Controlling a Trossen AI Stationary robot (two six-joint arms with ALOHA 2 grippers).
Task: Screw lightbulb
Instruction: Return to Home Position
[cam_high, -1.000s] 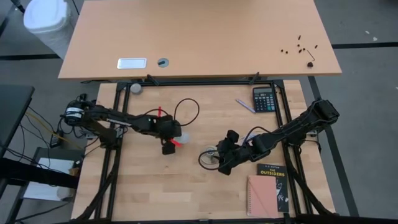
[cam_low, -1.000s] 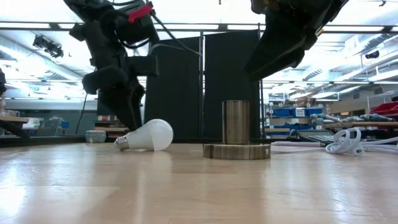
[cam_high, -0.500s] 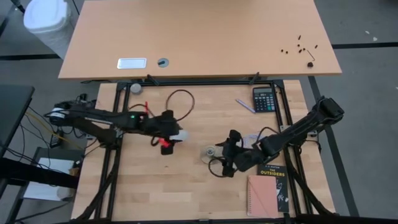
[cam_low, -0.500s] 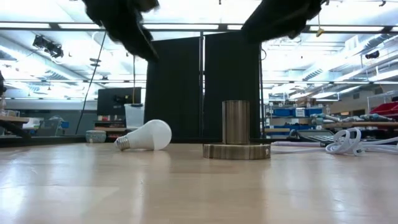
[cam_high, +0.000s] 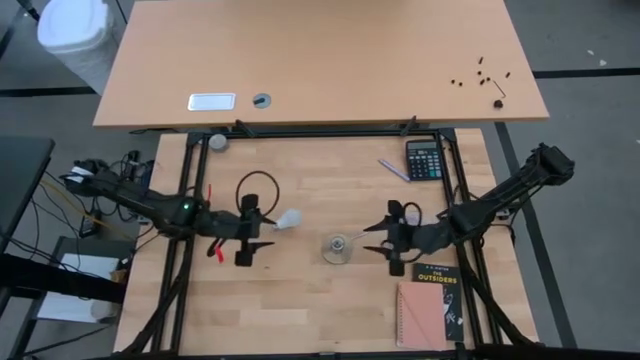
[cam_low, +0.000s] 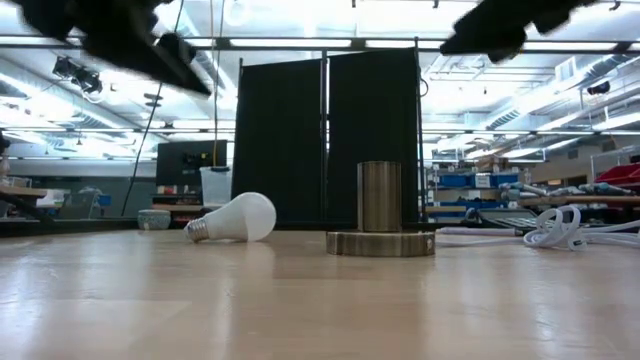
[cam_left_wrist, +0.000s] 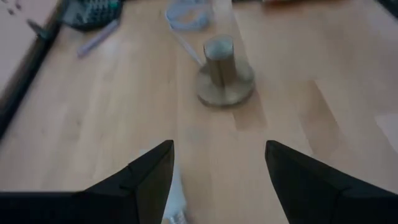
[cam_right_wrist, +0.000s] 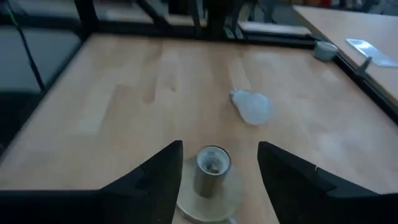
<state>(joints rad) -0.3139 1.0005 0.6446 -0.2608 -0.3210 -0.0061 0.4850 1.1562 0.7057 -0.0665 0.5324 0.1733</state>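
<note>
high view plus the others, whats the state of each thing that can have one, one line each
lightbulb: lying on its side on the table, out of the socket, held by nothing
socket: upright on its disc base, empty
left gripper: open, empty, raised off the table next to the lightbulb
right gripper: open, empty, raised, facing the socket
pink notebook: closed, lying flat

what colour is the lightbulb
The lightbulb is white with a grey screw base, best seen in the low view.
</note>
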